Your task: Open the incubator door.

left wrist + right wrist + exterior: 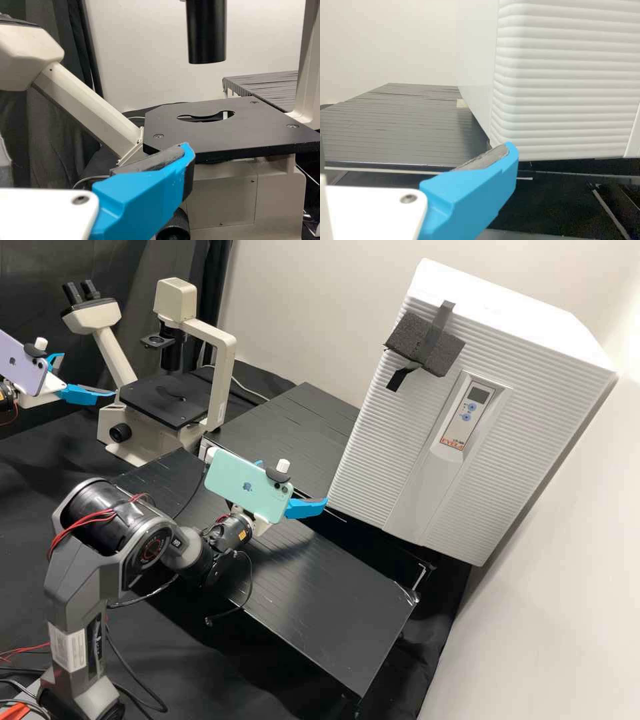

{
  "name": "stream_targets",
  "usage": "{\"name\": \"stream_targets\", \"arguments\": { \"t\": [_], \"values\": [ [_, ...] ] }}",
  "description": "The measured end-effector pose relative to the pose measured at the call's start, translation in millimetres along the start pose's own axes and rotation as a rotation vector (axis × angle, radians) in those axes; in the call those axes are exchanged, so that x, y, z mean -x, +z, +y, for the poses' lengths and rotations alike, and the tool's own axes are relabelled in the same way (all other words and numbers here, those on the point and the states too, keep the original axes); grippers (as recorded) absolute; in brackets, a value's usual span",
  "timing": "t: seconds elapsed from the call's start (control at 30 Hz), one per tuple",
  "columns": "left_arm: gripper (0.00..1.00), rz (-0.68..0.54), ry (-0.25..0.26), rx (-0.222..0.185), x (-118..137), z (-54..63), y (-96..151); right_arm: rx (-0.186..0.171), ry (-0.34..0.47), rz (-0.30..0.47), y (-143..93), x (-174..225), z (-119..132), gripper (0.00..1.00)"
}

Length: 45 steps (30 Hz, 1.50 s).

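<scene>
Incubator door: closed, as judged from the high view. It forms the front face of the white incubator, at the front edge of the tabletop. Its long axis is upright, parallel to the smooth central strip; the ribs run across it.

Critical relation: the right end effector is just beside the lower corner of the door, at its free-looking side edge. In the high view, the door extends upward and to the right from this position. Contact cannot be confirmed. The fingers are apart and hold nothing.

Right arm: nearer; the suitable one for the opening move. The move probably requires a fingertip behind the side edge, then a pull away from the incubator. A fingertip set too low could slip beneath the corner.

Left end effector: well apart from the door, beside the microscope, fingers separated, nothing gripped.
</scene>
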Motion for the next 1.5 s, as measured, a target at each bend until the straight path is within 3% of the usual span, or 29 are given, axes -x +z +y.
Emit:
{"name": "stream_targets", "arguments": {
  "t": [0.4,0.77,0.83,1.03,1.2,1.5],
  "values": [
    [1.0,0.0,0.0,0.0,0,0.0,0,0.002,0.009,0.008,-2,2,3,1.0],
    [1.0,0.0,0.0,0.0,0,0.0,0,-0.033,0.228,0.083,-30,12,68,1.0],
    [1.0,0.0,0.0,0.0,0,0.0,0,-0.055,0.29,0.068,-37,8,83,1.0],
    [1.0,0.0,0.0,0.0,0,0.0,0,-0.069,0.426,-0.017,-55,0,106,1.0],
    [1.0,0.0,0.0,0.0,0,0.0,0,-0.033,0.45,-0.037,-74,-7,114,1.0],
    [1.0,0.0,0.0,0.0,0,0.0,0,-0.006,0.479,-0.041,-97,-17,128,1.0]
  ]
}}
